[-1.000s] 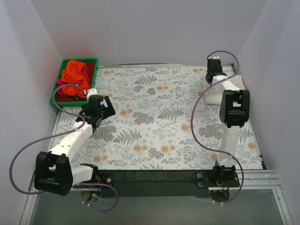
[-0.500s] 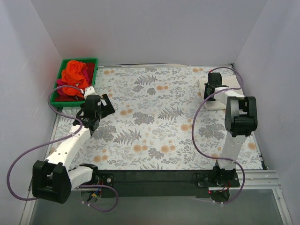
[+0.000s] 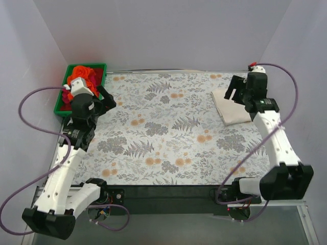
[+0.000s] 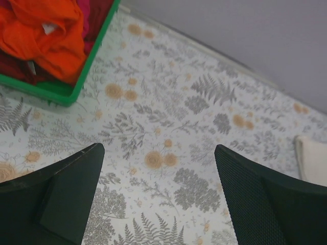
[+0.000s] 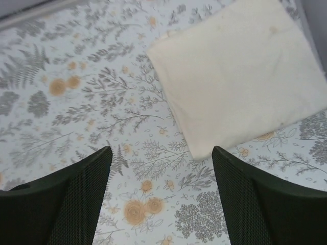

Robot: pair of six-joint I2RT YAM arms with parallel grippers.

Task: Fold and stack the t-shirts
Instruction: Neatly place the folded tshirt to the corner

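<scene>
- only the top view shows the left arm [image 3: 64, 168] and right arm [image 3: 276, 138] reaching opposite far corners;
- left gripper [image 4: 158, 196], jaws apart, beside the green bin [image 4: 61, 94] of orange t-shirt [image 4: 48, 38] and red-magenta t-shirt [image 4: 94, 13];
- right gripper [image 5: 161, 199], jaws apart, over the folded cream t-shirt [image 5: 240, 71]'s corner

The left wrist view's edge crops the cream t-shirt [image 4: 314, 161].

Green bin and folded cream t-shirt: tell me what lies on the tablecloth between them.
Nothing. Between the green bin and the folded cream t-shirt, the top external view shows only bare floral tablecloth.
</scene>
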